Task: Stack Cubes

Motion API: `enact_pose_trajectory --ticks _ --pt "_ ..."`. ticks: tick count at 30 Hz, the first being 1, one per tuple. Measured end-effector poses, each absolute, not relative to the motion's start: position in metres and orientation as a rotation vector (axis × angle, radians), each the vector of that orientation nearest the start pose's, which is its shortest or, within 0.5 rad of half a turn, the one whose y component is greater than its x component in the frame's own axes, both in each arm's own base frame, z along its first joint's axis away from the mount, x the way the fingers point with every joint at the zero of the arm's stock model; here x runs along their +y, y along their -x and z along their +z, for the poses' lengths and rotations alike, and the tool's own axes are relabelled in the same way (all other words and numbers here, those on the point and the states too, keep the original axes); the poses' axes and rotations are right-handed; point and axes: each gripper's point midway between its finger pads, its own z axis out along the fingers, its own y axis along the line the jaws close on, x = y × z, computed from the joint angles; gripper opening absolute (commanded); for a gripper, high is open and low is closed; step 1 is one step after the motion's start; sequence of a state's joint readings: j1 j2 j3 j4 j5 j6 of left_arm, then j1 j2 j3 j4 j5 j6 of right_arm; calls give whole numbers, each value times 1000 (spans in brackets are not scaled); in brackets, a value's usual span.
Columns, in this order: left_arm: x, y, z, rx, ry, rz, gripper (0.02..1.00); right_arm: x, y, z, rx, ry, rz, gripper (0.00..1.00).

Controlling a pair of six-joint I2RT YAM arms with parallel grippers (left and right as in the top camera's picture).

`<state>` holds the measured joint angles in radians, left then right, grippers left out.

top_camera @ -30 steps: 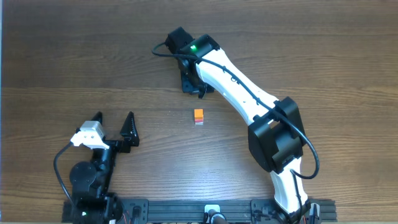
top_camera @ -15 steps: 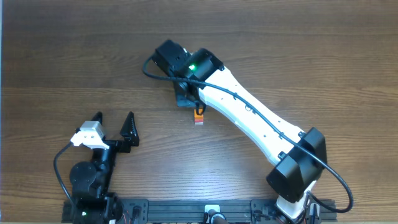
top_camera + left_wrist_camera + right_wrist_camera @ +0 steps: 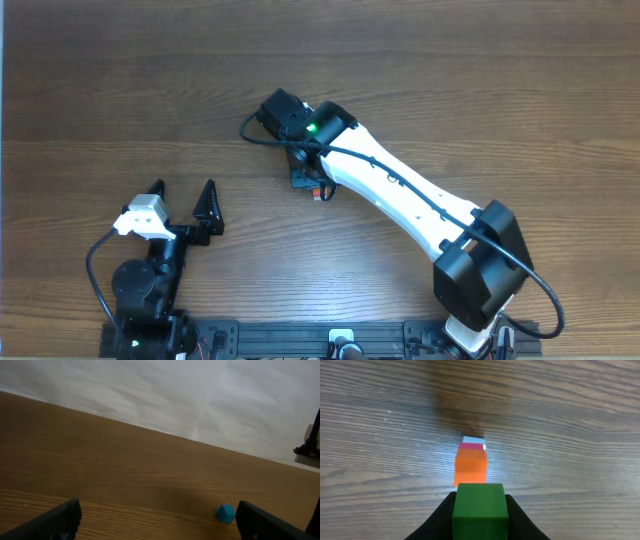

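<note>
Wood-grain worktop (image 3: 500, 80), brown, carrying all items listed.

Item 1: green cube (image 3: 480, 510). Clamped between the right gripper (image 3: 480, 499) fingers (image 3: 440, 521), one finger on each side face. Held close above the stack; can't tell if it touches.

Item 2: stack (image 3: 471, 462), 3 cubes, upright on worktop. Orange cube (image 3: 470, 469) on top, pink cube (image 3: 471, 446) under it, pale blue-white cube (image 3: 473, 440) at base. In top view it sits at approx. dead centre, mostly under the right gripper head, only a sliver showing.

Item 3: blue cube (image 3: 226, 513), loose on worktop, lying out beyond the left fingers (image 3: 60, 520) and apart from them, resting corner-on to the camera.

Item 4: right arm. Base at approx. 5 o'clock of top view, white link running up toward centre, green status light lit near the wrist.

Item 5: left gripper (image 3: 183, 188). At approx. 8 o'clock of top view, well apart from the stack. Fingers spread wide, nothing between them; arm folded over its base.
</note>
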<state>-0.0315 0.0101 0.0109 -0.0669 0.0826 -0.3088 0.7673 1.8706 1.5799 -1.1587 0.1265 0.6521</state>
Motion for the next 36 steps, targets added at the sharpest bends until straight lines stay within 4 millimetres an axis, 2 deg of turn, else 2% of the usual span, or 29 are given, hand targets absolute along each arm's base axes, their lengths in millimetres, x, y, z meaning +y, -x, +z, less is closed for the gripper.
enact_pose_trajectory --ticks 6,16,28,36 --pt "-22 -245 160 1639 164 -328 1000 249 -285 104 2977 163 -2 134" --pt "-22 -245 160 1639 164 -328 1000 259 -290 106 2958 186 63 139" --pt "-22 -245 160 1639 164 -328 1000 256 -292 103 2980 191 89 141" --pt "-22 -245 160 1639 164 -328 1000 257 -290 92 3011 212 79 139"
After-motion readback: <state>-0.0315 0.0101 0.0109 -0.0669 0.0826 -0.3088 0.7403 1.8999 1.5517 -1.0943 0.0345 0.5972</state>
